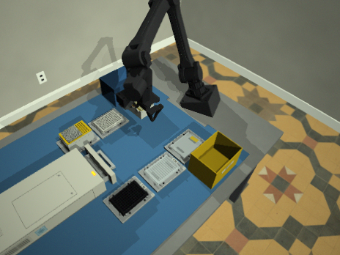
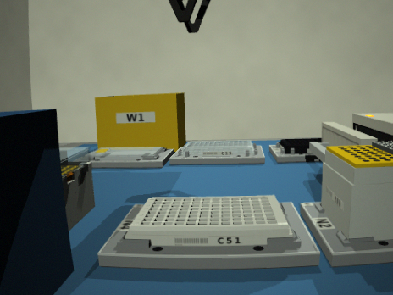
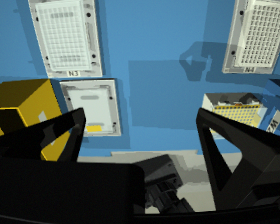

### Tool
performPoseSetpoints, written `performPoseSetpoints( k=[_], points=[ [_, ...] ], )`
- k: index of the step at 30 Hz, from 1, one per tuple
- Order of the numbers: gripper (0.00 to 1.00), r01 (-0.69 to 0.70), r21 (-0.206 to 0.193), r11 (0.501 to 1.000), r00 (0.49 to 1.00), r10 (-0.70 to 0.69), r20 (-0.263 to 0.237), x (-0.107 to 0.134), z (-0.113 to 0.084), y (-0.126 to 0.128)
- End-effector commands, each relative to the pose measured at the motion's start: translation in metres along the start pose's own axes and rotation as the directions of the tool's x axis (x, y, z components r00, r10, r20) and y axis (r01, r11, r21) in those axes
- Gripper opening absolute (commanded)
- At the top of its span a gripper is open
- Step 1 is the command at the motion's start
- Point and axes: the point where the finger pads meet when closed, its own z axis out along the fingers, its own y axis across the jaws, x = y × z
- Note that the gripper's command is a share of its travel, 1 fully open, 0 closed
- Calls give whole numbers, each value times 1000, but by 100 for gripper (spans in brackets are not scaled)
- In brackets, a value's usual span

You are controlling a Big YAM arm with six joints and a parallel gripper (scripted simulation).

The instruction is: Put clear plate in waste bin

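The clear plate (image 1: pixel 163 169) lies in its grey nest on the blue mat, just left of the yellow waste bin W1 (image 1: pixel 216 158). In the exterior view the plate (image 2: pixel 218 148) sits at the back, right of the upright bin (image 2: pixel 140 121). The wrist view shows the plate (image 3: pixel 65 31) at the upper left and a corner of the bin (image 3: pixel 25 106) at the left. My gripper (image 1: pixel 154 112) hangs high above the mat near the back, far from the plate. It is open and empty; the finger tips show in the exterior view (image 2: pixel 190 5) and the wrist view (image 3: pixel 140 141).
A dark blue bin (image 1: pixel 110 85) and a small tip box (image 1: pixel 137 110) stand close under the arm. A white plate C51 (image 1: pixel 108 121), a yellow-topped tip box (image 1: pixel 75 132), a black plate (image 1: pixel 128 199), a flat grey lid nest (image 1: pixel 184 144) and a large instrument (image 1: pixel 44 195) occupy the mat.
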Motion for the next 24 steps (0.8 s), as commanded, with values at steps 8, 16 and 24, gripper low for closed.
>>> performPoseSetpoints(
  k=[8,16,24],
  points=[
    [100,-19,-34,999,999,20,51,-25,0,49],
    [100,-18,-35,999,999,20,50,-29,12,70],
    [100,-17,-36,999,999,19,49,-35,29,99]
  ],
)
